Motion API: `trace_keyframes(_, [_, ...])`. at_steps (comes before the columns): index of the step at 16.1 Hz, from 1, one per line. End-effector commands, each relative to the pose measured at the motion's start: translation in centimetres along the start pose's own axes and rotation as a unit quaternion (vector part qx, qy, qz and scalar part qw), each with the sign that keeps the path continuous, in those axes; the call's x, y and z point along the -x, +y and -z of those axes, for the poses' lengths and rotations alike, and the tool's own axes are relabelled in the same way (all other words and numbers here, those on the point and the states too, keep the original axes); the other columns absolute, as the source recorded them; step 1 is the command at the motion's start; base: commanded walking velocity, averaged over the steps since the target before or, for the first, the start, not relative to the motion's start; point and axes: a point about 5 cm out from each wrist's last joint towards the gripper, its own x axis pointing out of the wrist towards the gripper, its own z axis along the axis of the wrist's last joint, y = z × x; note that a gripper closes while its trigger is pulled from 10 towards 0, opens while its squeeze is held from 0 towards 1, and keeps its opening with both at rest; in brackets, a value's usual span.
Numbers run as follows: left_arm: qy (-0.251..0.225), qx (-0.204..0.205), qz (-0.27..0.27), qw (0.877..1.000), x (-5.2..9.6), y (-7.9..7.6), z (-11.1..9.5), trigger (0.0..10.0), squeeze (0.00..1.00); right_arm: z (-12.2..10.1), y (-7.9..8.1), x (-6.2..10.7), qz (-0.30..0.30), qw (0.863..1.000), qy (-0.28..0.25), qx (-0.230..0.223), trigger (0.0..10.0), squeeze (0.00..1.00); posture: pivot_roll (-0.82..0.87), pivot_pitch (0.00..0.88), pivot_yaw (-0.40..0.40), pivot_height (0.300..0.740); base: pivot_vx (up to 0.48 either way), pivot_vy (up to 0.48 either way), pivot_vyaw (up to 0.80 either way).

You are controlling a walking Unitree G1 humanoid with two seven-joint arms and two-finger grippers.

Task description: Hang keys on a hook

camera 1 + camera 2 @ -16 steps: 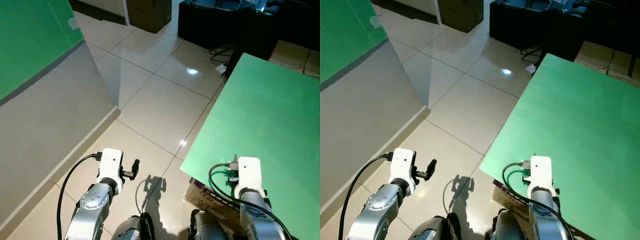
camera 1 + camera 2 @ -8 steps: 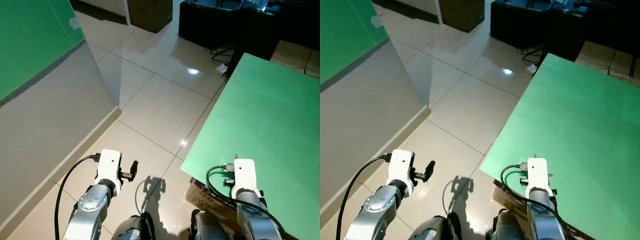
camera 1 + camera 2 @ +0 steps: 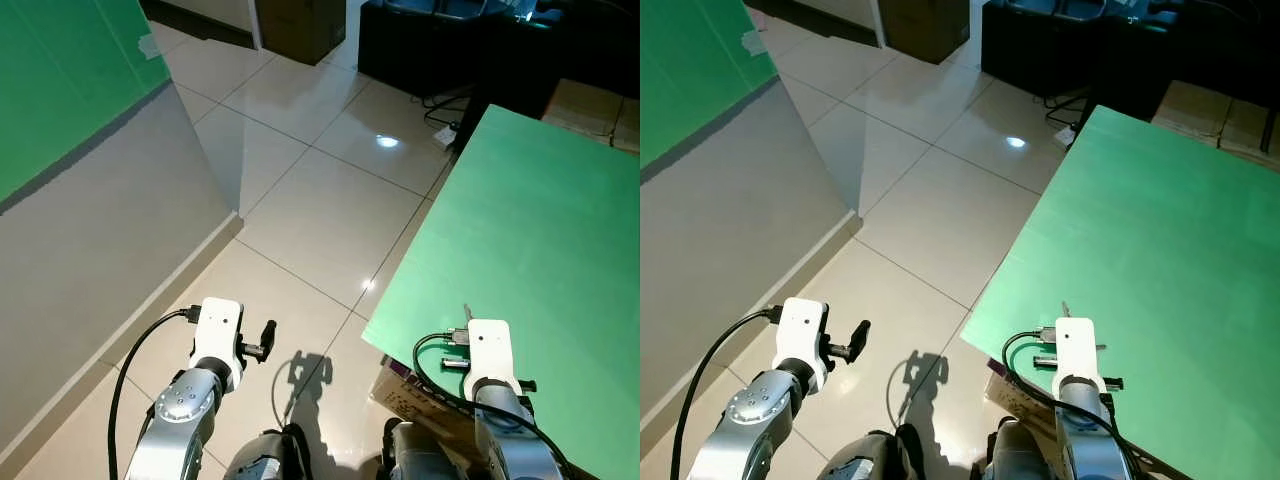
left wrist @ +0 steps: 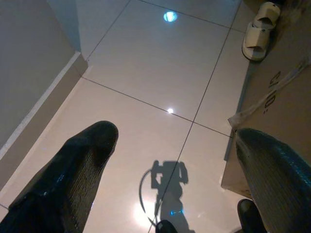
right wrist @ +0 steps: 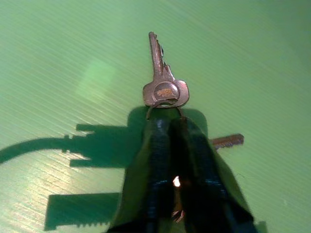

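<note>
- The right gripper [image 5: 172, 124] has its two black fingers [image 5: 155, 160] pressed together on the ring of a small bunch of keys [image 5: 164, 87], just above a green table [image 3: 540, 220].
- In the right wrist view, one brass-coloured key sticks straight out past the fingertips, its round head right at the tips and its blade pointing away from the gripper.
- A second key [image 5: 226, 141] pokes out sideways from behind the fingers; I cannot tell whether it touches the table.
- The gripper and keys throw a dark shadow on the green surface beneath them.
- In the left eye view, the right arm reaches over the near edge of the table at about 5 o'clock, and the key tip shows just past the white wrist housing [image 3: 489, 345].
- The left gripper [image 4: 175, 141] hangs over the tiled floor [image 3: 320, 200] at about 7 o'clock in the head views, with its fingers spread wide and nothing between them.
- In the left wrist view, a cardboard box [image 4: 277, 97] sits on the floor beside the gripper, and a pale slipper [image 4: 260, 30] lies farther off by the box's edge.
- A grey wall with a green panel [image 3: 60, 80] above it stands at about 10 o'clock.
- Dark furniture [image 3: 450, 40] and a power strip [image 3: 444, 138] with cables lie at about 12 o'clock, past the far end of the table.
</note>
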Motion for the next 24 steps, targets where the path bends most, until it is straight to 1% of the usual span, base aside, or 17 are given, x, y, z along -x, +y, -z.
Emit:
trace_keyframes(1, [0.009, -0.005, -0.004, 1.000, 0.3, 0.2, 0.4, 10.0, 0.00, 0.5, 0.0, 0.3, 0.001, 1.000, 0.006, -0.002, 0.0, 0.00, -0.19, 0.229, 0.098, 0.740, 0.000, 0.000, 0.00])
trace_keyframes(3, [0.009, -0.005, -0.004, 1.000, 0.3, 0.1, 0.3, 10.0, 0.00, -0.3, 0.1, 0.8, 0.003, 1.000, -0.014, -0.006, 0.0, 0.00, -0.19, 0.228, 0.098, 0.740, 0.000, 0.000, 0.00])
trace_keyframes(6, [0.009, -0.004, -0.002, 1.000, 0.1, 0.0, 0.2, 10.0, 0.00, -3.0, 0.1, 1.7, 0.003, 0.998, -0.069, -0.012, 0.0, 0.00, -0.20, 0.228, 0.098, 0.740, 0.000, 0.000, 0.00])
trace_keyframes(9, [0.008, -0.003, 0.001, 1.000, 0.0, -0.2, 0.2, 10.0, 0.00, -3.4, -0.1, 1.5, 0.005, 0.997, -0.070, -0.014, 0.0, 0.00, -0.20, 0.226, 0.100, 0.740, 0.000, 0.000, 0.00])
trace_keyframes(10, [0.008, -0.003, 0.001, 1.000, -0.1, -0.2, 0.2, 10.0, 0.00, -3.0, -0.2, 1.3, 0.011, 0.998, -0.054, -0.013, 0.0, 0.00, -0.20, 0.226, 0.101, 0.740, 0.000, 0.000, 0.00])
trace_keyframes(11, [0.008, -0.003, 0.001, 1.000, -0.1, -0.2, 0.2, 10.0, 0.00, -2.7, -0.4, 1.3, 0.017, 0.999, -0.041, -0.015, 10.0, 0.00, -0.20, 0.225, 0.100, 0.740, 0.000, 0.000, 0.00])
trace_keyframes(12, [0.009, -0.003, 0.000, 1.000, 0.0, -0.2, 0.2, 10.0, 0.00, -2.3, -0.4, 1.4, 0.018, 0.999, -0.032, -0.020, 10.0, 1.00, -0.20, 0.225, 0.100, 0.740, 0.000, 0.000, 0.00])
trace_keyframes(13, [0.009, -0.004, 0.000, 1.000, 0.0, -0.1, 0.3, 10.0, 0.00, -1.9, -0.6, 1.3, 0.024, 0.999, -0.024, -0.021, 10.0, 1.00, -0.20, 0.222, 0.100, 0.740, 0.000, 0.000, 0.00])
trace_keyframes(14, [0.009, -0.004, -0.001, 1.000, 0.1, -0.1, 0.3, 10.0, 0.00, -1.4, -1.1, 1.1, 0.042, 0.999, -0.015, -0.025, 10.0, 1.00, -0.19, 0.221, 0.100, 0.740, 0.000, 0.000, 0.00])
trace_keyframes(18, [0.009, -0.005, -0.003, 1.000, 0.1, 0.1, 0.3, 10.0, 0.00, -0.6, -2.4, 0.6, 0.075, 0.997, -0.002, -0.025, 10.0, 1.00, -0.19, 0.212, 0.101, 0.740, 0.000, 0.000, 0.00])
trace_keyframes(20, [0.008, -0.005, -0.003, 1.000, 0.1, 0.1, 0.2, 10.0, 0.00, -0.2, -2.6, 0.4, 0.081, 0.997, 0.007, -0.019, 10.0, 1.00, -0.19, 0.209, 0.101, 0.740, 0.000, 0.000, 0.00])
trace_keyframes(21, [0.008, -0.005, -0.002, 1.000, 0.1, 0.0, 0.2, 10.0, 0.00, -0.1, -2.6, 0.2, 0.080, 0.997, 0.009, -0.016, 10.0, 0.00, -0.19, 0.207, 0.101, 0.740, 0.000, 0.000, 0.00])
trace_keyframes(24, [0.008, -0.005, -0.001, 1.000, 0.1, -0.1, 0.2, 10.0, 0.00, -0.1, -2.4, -0.1, 0.073, 0.997, 0.004, -0.014, 10.0, 0.00, -0.19, 0.207, 0.102, 0.740, 0.000, 0.000, 0.00])
